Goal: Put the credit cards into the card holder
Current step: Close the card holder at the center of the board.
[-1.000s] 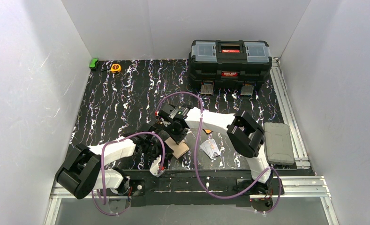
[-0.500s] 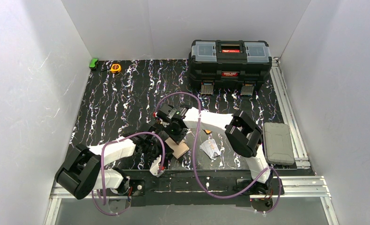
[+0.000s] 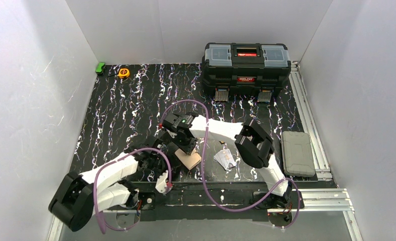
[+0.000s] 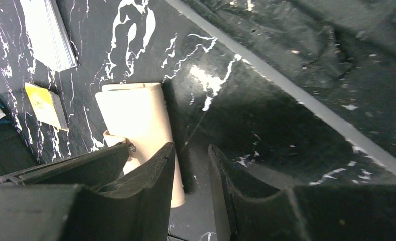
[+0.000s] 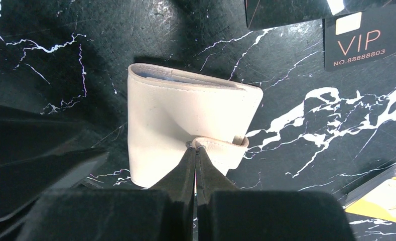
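Card holder (image 5: 175,115) lies folded on the bench (image 5: 60,40). Right hand (image 5: 195,148) is pinched together on its snap tab (image 5: 225,150), directly over the holder. Left hand (image 4: 191,168) has its fingers apart with nothing between them; the holder sits just beside one finger. Yellow card (image 5: 386,193) lies nearby.

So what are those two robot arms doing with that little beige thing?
They are getting a wallet ready for some cards. The right gripper is shut on the snap tab of the card holder, which lies folded on the table. The left gripper sits open right beside it. The credit cards lie on the table nearby, not yet inside.
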Controlling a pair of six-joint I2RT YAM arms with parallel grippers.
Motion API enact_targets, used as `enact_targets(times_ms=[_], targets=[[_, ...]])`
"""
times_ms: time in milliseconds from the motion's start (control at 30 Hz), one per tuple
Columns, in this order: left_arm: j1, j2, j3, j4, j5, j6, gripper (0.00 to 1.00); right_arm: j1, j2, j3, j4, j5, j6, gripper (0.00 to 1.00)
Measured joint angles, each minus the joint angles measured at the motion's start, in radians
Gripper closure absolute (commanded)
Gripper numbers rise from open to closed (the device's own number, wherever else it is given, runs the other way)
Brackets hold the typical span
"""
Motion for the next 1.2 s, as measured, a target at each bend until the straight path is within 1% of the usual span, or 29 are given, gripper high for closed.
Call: enact_targets(times_ms=[267, 467, 600, 800, 833, 867, 933, 1033, 1100, 1200], targets=[[0.016, -0.243, -0.071, -0.124, -0.064, -0.034, 0.71, 0.009, 0.037, 0.054, -0.051, 0.019, -0.011, 0.99], [0.029, -0.428, -0.09, -0.211, -0.134, -0.117, 0.71, 0.025, 0.088, 0.131, -0.122, 0.053, -0.016, 0.99], [0.042, -0.518, -0.089, -0.267, -0.18, -0.171, 0.71, 0.048, 0.129, 0.19, -0.177, 0.106, -0.023, 0.99], [0.055, -0.597, -0.045, -0.349, -0.237, -0.232, 0.71, 0.087, 0.17, 0.24, -0.225, 0.191, -0.031, 0.99], [0.055, -0.613, -0.034, -0.357, -0.247, -0.238, 0.7, 0.093, 0.174, 0.243, -0.229, 0.206, -0.031, 0.93], [0.055, -0.627, -0.024, -0.365, -0.256, -0.244, 0.7, 0.1, 0.177, 0.245, -0.231, 0.22, -0.031, 0.85], [0.056, -0.646, -0.004, -0.377, -0.272, -0.254, 0.7, 0.112, 0.179, 0.245, -0.232, 0.244, -0.029, 0.78], [0.06, -0.655, 0.022, -0.386, -0.299, -0.267, 0.71, 0.13, 0.186, 0.245, -0.233, 0.278, -0.029, 0.74], [0.061, -0.655, 0.031, -0.384, -0.316, -0.272, 0.71, 0.142, 0.188, 0.245, -0.233, 0.301, -0.032, 0.68], [0.061, -0.655, 0.034, -0.381, -0.335, -0.277, 0.71, 0.161, 0.194, 0.245, -0.235, 0.347, -0.039, 0.68]])
